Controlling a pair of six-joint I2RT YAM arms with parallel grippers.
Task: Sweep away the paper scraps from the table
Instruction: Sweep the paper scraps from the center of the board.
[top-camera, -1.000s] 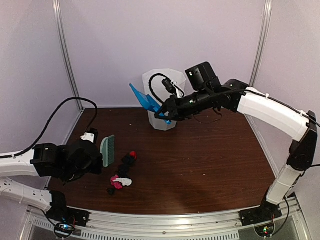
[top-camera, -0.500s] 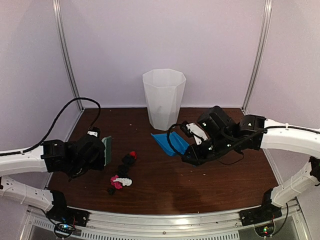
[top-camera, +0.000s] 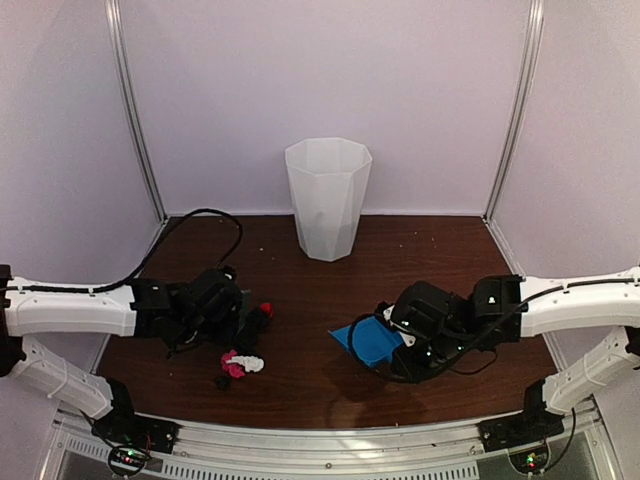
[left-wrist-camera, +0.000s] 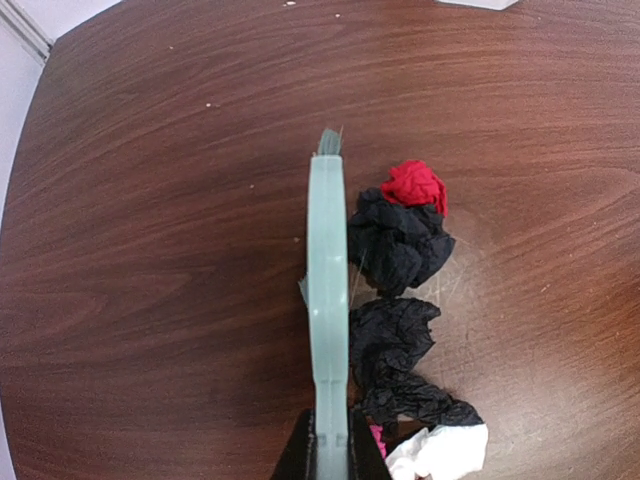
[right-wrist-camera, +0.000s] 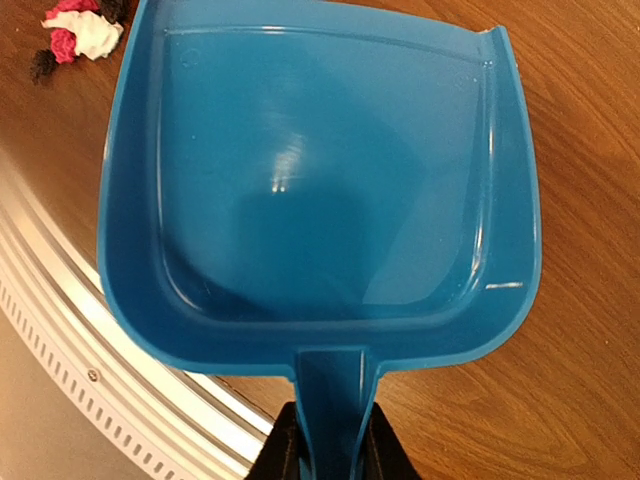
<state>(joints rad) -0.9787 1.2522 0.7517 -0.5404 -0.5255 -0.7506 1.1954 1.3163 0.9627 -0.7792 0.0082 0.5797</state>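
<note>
L tool (left-wrist-camera: 330, 452), brush (left-wrist-camera: 327, 290) alongside scraps (left-wrist-camera: 397, 250) lengthwise

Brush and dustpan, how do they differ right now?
The brush is mint green; the dustpan is bright blue. The brush is a narrow bar seen edge-on; the dustpan is a broad open scoop, empty. The brush sits against the paper scraps; the dustpan is apart from them. Shared: each is held by its handle, left gripper on the brush, right gripper on the dustpan.
</note>
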